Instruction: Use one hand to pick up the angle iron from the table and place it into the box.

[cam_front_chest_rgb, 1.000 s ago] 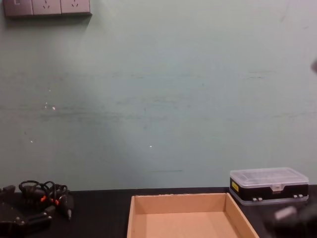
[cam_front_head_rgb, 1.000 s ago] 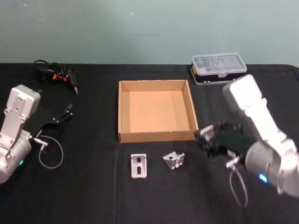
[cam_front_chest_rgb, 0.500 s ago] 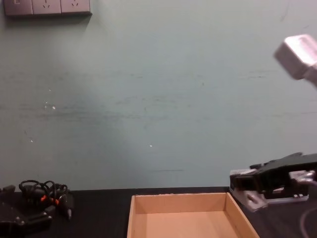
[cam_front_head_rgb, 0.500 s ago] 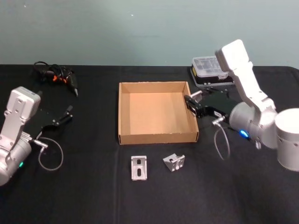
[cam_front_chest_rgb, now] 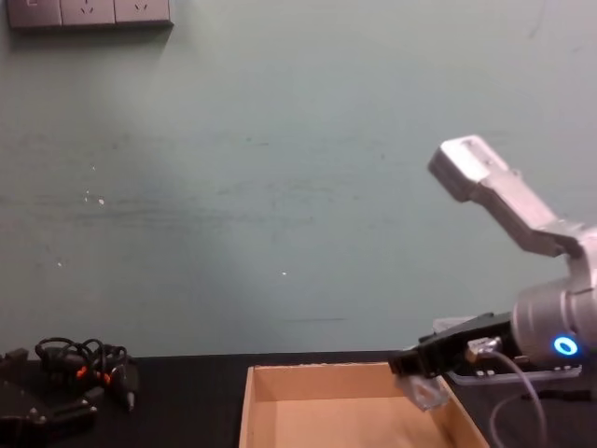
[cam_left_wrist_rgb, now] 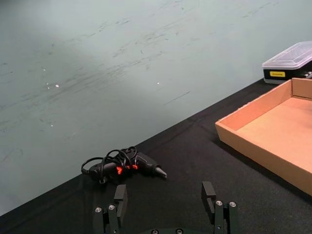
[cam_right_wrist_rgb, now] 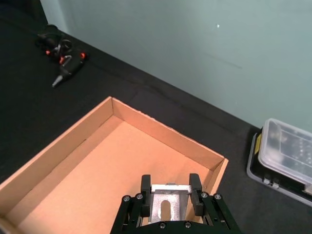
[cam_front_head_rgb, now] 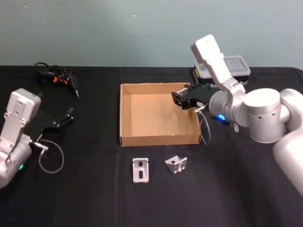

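Note:
My right gripper point(cam_front_head_rgb: 180, 100) hangs over the right part of the tan box point(cam_front_head_rgb: 156, 139), shut on a silvery angle iron point(cam_right_wrist_rgb: 167, 204). In the right wrist view the bracket sits between the black fingers point(cam_right_wrist_rgb: 146, 187) above the box floor point(cam_right_wrist_rgb: 122, 161). The chest view shows the gripper point(cam_front_chest_rgb: 411, 368) just over the box's far right corner, the angle iron point(cam_front_chest_rgb: 425, 393) tilting down. Two more angle irons lie on the black table point(cam_front_head_rgb: 94, 198) in front of the box: a flat one point(cam_front_head_rgb: 140, 169) and a tilted one point(cam_front_head_rgb: 176, 163). My left gripper point(cam_front_head_rgb: 70, 113) rests open at the far left.
A clear-lidded black plastic case point(cam_front_head_rgb: 236, 66) stands behind the right arm. A black tool with orange marks and coiled cable point(cam_front_head_rgb: 57, 76) lies at the back left. The teal wall closes off the table's rear edge.
The right arm has swung from the table in front of the box's right corner down and back-left over the box. The left arm has stayed put.

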